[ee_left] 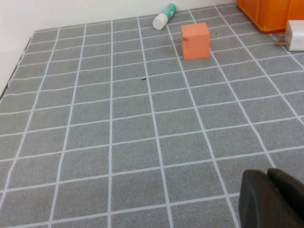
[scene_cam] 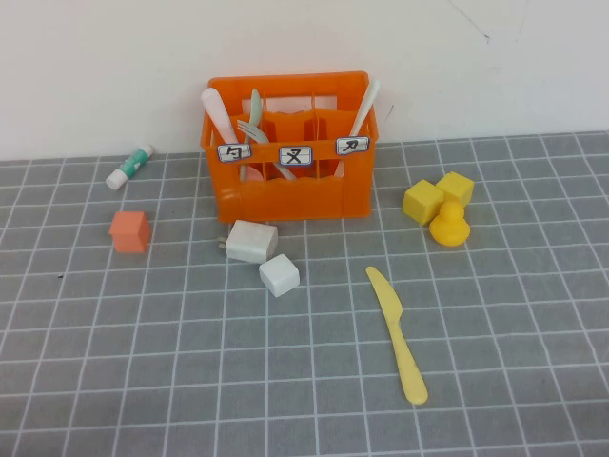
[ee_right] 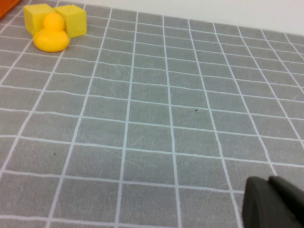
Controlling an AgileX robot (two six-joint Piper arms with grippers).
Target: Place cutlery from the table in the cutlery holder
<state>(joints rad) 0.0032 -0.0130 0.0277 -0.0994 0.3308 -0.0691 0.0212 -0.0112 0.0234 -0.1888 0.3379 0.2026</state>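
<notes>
A flat pale-yellow plastic knife (scene_cam: 398, 333) lies on the grey gridded table (scene_cam: 143, 381), in front and to the right of the orange cutlery holder (scene_cam: 290, 181). The holder stands at the back against the wall with white and pale-green utensils in its compartments. Its corner shows in the left wrist view (ee_left: 273, 14). Neither arm shows in the high view. My left gripper (ee_left: 268, 176) is shut and empty, low over the table's left part. My right gripper (ee_right: 269, 183) is shut and empty, low over the right part. The knife is not in either wrist view.
A white charger (scene_cam: 251, 241) (ee_left: 295, 35) and a white cube (scene_cam: 279, 275) lie before the holder. An orange cube (scene_cam: 129, 231) (ee_left: 195, 41) and a green-white tube (scene_cam: 129, 167) (ee_left: 164, 16) sit left. Yellow blocks (scene_cam: 438, 195) (ee_right: 59, 18) and a duck (scene_cam: 449, 225) (ee_right: 50, 35) sit right.
</notes>
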